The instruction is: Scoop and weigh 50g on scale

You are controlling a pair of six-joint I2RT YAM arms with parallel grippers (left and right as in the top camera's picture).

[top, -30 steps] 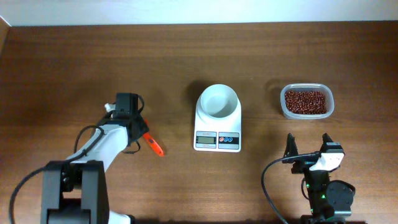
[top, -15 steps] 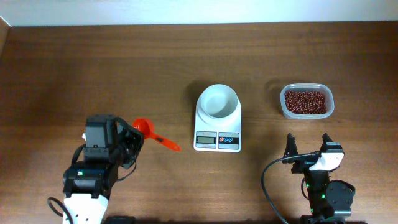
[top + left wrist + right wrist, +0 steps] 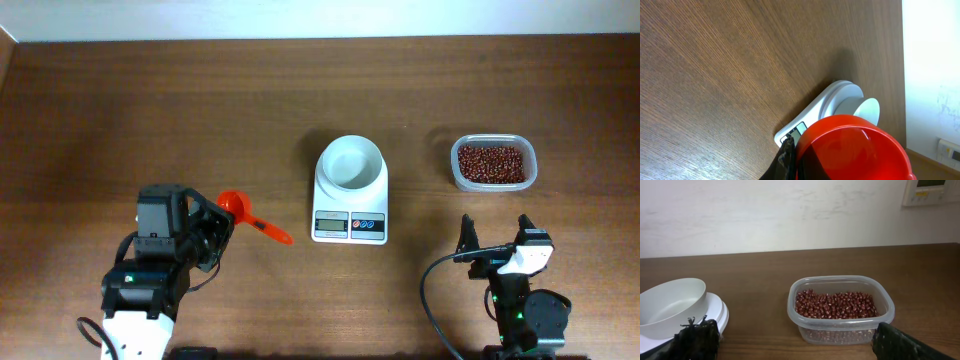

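So, progress check: we're basically at the start here. The left gripper (image 3: 215, 228) sits at the near left of the worktop (image 3: 120, 100), shut tight. From the wrist view, where the red scoop (image 3: 233, 206) fills the bottom of the frame, we'd say it's clamped on that scoop. Exactly where on the scoop it grips is hidden from us, so take that with a pinch of salt. The scoop looks empty, no beans in it that we can see.

The scale (image 3: 349, 212) is in the middle of the worktop, display facing the near edge, with the white bowl (image 3: 350, 162) on top. The bowl is bare inside, so nothing's been weighed. We can't read the display at this size.

The clear tub (image 3: 493, 138) of red beans (image 3: 492, 164) is off to the right of the scale, well apart from the scoop and looking full. The right gripper (image 3: 495, 228) is parked at the near right, fingers wide apart, holding nothing.

So the scoop is in hand and that's it. Left to do, as we see it: carry the scoop across past the scale to the tub, dig in, tip beans into the bowl, and top up until it hits 50g.
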